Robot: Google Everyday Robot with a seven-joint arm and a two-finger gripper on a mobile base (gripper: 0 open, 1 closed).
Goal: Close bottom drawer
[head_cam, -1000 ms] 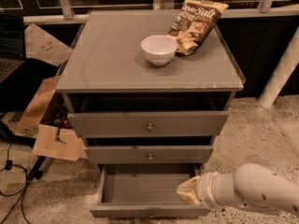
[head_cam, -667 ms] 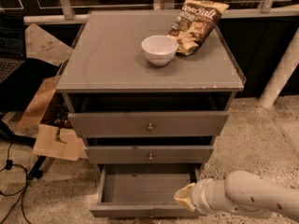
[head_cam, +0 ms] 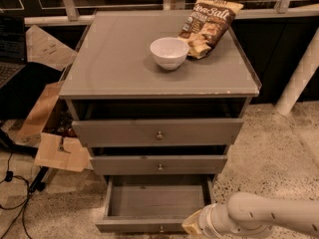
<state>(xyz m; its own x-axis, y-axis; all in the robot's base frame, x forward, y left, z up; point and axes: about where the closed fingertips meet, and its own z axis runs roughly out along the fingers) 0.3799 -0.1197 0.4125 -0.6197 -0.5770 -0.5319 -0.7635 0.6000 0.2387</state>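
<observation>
A: Where is the bottom drawer (head_cam: pixel 157 203)?

B: Low in the frame, at the centre; it stands pulled well out of the cabinet (head_cam: pixel 149 73), its inside bare; its front panel runs along the bottom edge of the frame, with the knob (head_cam: pixel 161 228) at its middle.

A: And the gripper (head_cam: pixel 192 225)?

B: At the bottom of the frame, right of centre, on the end of the arm (head_cam: pixel 269 215) that comes in from the lower right; it sits at the right end of the front panel, just beside the knob on its right; whether it touches the panel I cannot tell, and whether it is spread or closed up I cannot tell either (the tip shows only as a pale yellowish lump).

A: So what does the coming move turn on?

B: The drawer lies up-frame and to the left of the gripper; its long axis runs left to right across the frame, while its slide runs from the bottom edge toward the top, into the cabinet; so the push, as I judge it, must go straight up-frame against the panel, not sideways.

A: Any risk?

B: Contact would fall off-centre, toward the panel's right end; a push there could skew the drawer on its runners; nearer the knob would be safer, I think; the bowl (head_cam: pixel 169 53) and the chip bag (head_cam: pixel 209 26) on top are well apart from all this.
</observation>
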